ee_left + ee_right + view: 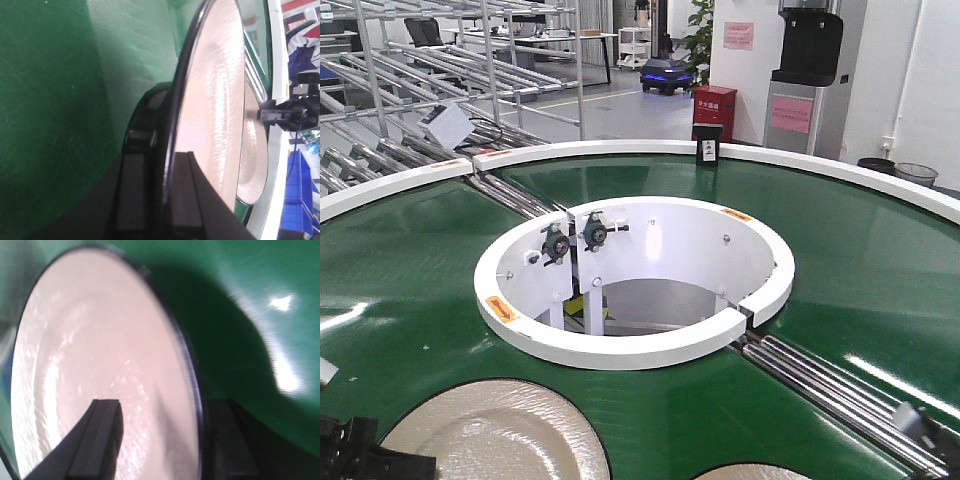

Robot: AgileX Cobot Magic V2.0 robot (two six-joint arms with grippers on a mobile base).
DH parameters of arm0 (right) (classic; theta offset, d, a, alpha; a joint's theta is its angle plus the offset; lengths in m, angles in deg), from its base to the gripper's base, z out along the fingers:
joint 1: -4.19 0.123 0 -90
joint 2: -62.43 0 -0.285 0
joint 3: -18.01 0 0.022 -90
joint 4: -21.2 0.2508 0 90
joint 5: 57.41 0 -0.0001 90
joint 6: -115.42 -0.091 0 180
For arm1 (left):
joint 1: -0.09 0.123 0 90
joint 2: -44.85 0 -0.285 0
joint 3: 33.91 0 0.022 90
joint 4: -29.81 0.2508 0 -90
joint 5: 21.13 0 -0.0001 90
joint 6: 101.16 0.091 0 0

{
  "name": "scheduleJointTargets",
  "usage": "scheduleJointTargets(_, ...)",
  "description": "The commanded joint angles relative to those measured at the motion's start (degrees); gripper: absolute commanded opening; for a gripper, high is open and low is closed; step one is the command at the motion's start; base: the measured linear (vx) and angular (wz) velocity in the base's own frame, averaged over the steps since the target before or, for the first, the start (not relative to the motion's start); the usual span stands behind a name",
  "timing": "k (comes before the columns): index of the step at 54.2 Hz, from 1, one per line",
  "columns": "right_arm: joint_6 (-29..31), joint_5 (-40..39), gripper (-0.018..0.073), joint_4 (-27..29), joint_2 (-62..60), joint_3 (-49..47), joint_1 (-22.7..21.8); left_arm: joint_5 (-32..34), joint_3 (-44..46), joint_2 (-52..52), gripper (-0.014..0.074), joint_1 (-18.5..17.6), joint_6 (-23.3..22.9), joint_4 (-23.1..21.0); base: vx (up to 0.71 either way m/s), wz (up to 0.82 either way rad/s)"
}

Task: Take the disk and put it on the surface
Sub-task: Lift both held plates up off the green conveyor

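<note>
Presently left claw point(162, 150) clamps left disk point(215, 125) rim above belt point(60, 100); right claw point(165, 407) straddles right disk point(100, 350), jaws apart. Thin-edge grip may slip while carrying.

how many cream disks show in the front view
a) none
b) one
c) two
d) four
c: a large cream disk is held above the green belt at the lower left, and the edge of a second disk peeks in at the bottom of the front view.
</note>
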Motion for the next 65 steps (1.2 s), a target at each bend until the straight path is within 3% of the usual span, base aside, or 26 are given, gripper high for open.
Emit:
scheduleJointTargets(1,1.06,2.95,0.0422,0.75,-1.9,-1.32,2.72,-6.41,1.14,2.71,-0.0008,0.05,-0.32,-6.93,0.0,0.0)
scheduleJointTargets(11,-3.37,1.3,0.0348,0.83,-1.9,-1.32,4.77,-5.98,1.14,2.71,-0.0008,0.05,-0.32,-7.17,0.0,0.0)
scheduleJointTargets(25,-10.72,3.84,-0.0015,3.48,-1.9,-1.32,4.71,-5.27,1.14,2.71,-0.0008,0.05,-0.32,-11.38,0.0,0.0)
scheduleJointTargets(44,-15.84,6.54,-0.0008,15.53,-11.78,-1.69,4.71,-4.25,1.14,2.71,-0.0005,0.05,-0.52,-21.91,0.0,0.0)
scheduleJointTargets(49,-19.93,6.67,-0.0008,15.26,-16.1,-3.96,4.71,-3.47,1.14,2.71,-0.0003,0.05,-0.52,-23.82,0.0,0.0)
scheduleJointTargets(58,-29.41,6.97,-0.0007,14.4,-21.99,-13.65,4.82,-2.53,1.14,2.71,-0.0001,-0.42,-2.63,-23.3,0.0,0.0)
scheduleJointTargets(65,-35.67,8.95,-0.0006,14.4,-22.38,-23.95,4.82,-2.88,1.14,3.05,-0.0001,-3.56,-3.72,-23.44,0.0,0.0)
